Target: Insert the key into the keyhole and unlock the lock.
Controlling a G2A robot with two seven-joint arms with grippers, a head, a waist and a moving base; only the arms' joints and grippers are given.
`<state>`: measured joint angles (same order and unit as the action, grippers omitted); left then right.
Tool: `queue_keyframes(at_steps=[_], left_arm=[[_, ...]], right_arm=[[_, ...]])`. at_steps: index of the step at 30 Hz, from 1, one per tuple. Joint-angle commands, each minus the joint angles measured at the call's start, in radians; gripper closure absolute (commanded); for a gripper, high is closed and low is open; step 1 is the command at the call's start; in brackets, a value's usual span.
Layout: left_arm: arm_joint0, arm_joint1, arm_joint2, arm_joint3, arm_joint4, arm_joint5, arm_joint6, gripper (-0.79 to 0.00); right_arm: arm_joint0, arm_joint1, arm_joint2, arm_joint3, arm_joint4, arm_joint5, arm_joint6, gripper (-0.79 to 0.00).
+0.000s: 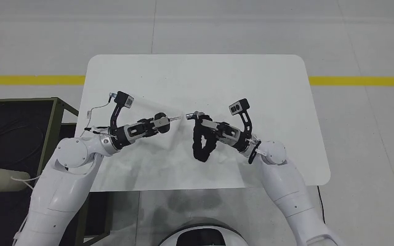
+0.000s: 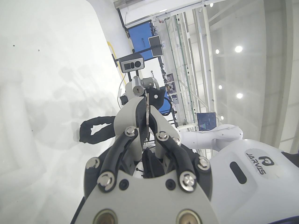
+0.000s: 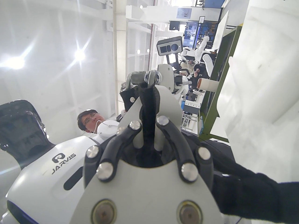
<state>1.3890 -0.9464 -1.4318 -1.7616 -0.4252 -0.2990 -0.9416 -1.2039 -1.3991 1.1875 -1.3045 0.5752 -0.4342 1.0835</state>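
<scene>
Left gripper (image 1: 167, 119): over the table (image 1: 277, 80), a little to 9 o'clock of its centre, pointing toward 3 o'clock. Fingers closed tight on the key (image 2: 147, 111), which is pinched flat between the pads. The blade sticks out past the fingertips.

Right gripper (image 1: 201, 120): just to 3 o'clock of table centre, pointing toward 9 o'clock and facing the left gripper. Fingers closed on the black-sleeved part of the lock (image 2: 138, 90). The metal cylinder projects beyond the fingertips.

Lock: held off the table between the two grippers, near table centre. In the left wrist view the keyhole face is turned toward the key and is uncovered. A black cable loop (image 1: 201, 147) hangs from the lock toward 6 o'clock.

Key: at 9 o'clock of the lock, in line with it in the top view. The tip is just beside the cylinder face. In the left wrist view the blade sits slightly off the keyhole, not in it. The tip does not yet touch the cylinder.

The lock shows no sign of being unlocked.
</scene>
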Motion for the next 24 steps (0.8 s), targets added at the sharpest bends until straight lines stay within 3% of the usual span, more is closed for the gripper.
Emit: queue_keyframes(at_steps=[1, 24], left_arm=[[0.003, -0.002, 0.001, -0.003, 0.003, 0.004, -0.004, 0.0], [-0.005, -0.024, 0.02, -0.015, 0.037, 0.038, -0.002, 0.0]], right_arm=[[0.0, 0.001, 0.001, -0.003, -0.004, 0.0, 0.003, 0.0], [-0.03, 0.012, 0.008, -0.051, -0.022, -0.008, 0.001, 0.0]])
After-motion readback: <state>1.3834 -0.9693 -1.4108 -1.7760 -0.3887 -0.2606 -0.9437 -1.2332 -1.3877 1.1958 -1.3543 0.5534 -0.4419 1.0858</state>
